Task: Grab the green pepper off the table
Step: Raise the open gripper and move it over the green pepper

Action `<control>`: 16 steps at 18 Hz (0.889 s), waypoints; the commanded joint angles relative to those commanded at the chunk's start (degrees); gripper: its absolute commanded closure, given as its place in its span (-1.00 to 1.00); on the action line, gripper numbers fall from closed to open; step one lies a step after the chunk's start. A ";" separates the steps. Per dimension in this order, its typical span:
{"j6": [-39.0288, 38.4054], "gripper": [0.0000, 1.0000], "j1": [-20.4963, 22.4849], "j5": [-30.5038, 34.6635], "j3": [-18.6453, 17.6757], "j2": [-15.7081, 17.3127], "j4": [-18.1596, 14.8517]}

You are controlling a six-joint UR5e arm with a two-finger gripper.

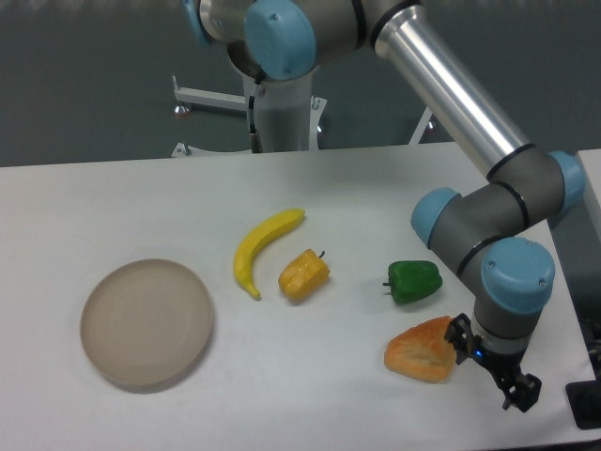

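Observation:
The green pepper point(414, 281) is small, glossy and dark green. It lies on its side on the white table point(310, 395), right of centre, with its stem pointing left. My gripper point(493, 371) hangs at the front right, just below and to the right of the pepper, next to an orange-brown bread piece point(422, 350). Its dark fingers look spread apart, with nothing between them. It does not touch the pepper.
A yellow-orange pepper point(303, 274) and a banana point(262, 249) lie at the table's centre. A round beige plate point(146, 322) sits at the left. The arm's elbow and forearm point(488, 216) reach over the right side above the green pepper.

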 joint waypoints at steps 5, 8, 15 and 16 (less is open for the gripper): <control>3.42 -1.00 0.97 -0.09 -8.08 6.06 -1.14; 5.09 -1.00 1.15 0.00 -13.27 9.41 -1.41; 14.58 -1.00 2.29 0.44 -25.23 16.09 -1.32; 15.55 -1.00 2.37 0.35 -25.85 16.27 -1.32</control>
